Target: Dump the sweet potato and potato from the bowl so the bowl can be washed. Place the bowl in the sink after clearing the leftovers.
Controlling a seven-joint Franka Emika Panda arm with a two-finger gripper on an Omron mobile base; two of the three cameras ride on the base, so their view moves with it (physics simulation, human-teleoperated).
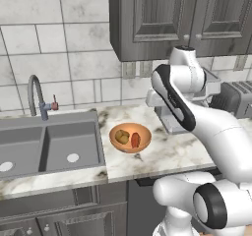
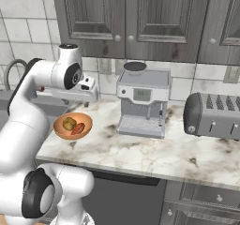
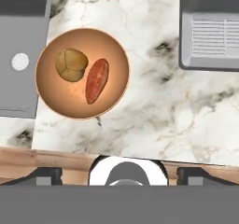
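The orange-brown bowl (image 1: 130, 137) (image 2: 72, 126) (image 3: 82, 73) stands upright on the marble counter, just right of the sink (image 1: 47, 146). Inside it lie the rounded yellow-brown potato (image 3: 71, 65) (image 1: 122, 137) and, beside it, the reddish-orange sweet potato (image 3: 96, 80) (image 1: 135, 140) (image 2: 78, 129). My gripper (image 3: 120, 177) (image 2: 86, 96) hangs well above the counter, up and a little right of the bowl, touching nothing. Its fingertips (image 3: 44, 176) sit wide apart, open, with nothing between them. The grey faucet (image 1: 37, 95) with a small red handle rises behind the sink.
A grey coffee machine (image 2: 142, 104) stands on the counter to the right of the bowl, and a toaster (image 2: 213, 114) further right. Dark wall cabinets (image 1: 162, 18) hang above. The counter's front edge (image 3: 70, 153) runs close to the bowl.
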